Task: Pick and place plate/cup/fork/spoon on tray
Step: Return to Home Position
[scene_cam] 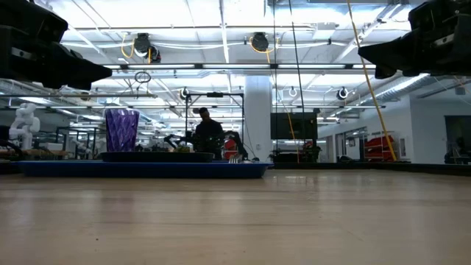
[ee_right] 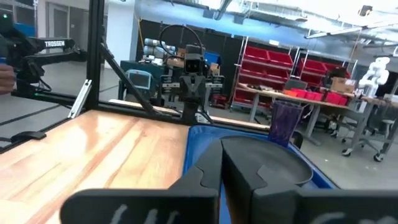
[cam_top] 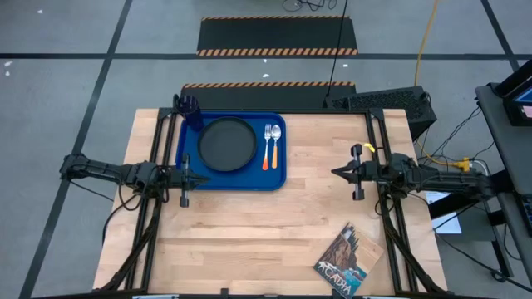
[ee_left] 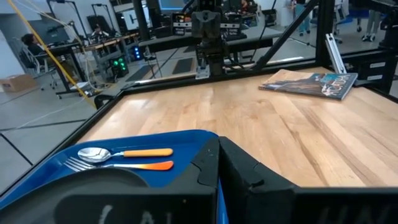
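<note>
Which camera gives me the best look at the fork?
Left wrist view: the fork lies near and whole, tines and orange handle plain, beside the spoon on the tray. The high view shows it small, from above. In the low view I cannot make it out; the right wrist view does not show it.

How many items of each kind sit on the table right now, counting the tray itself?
Tray: 1
Plate: 1
Cup: 1
Fork: 1
Spoon: 1
Magazine: 1
Total: 6
</note>
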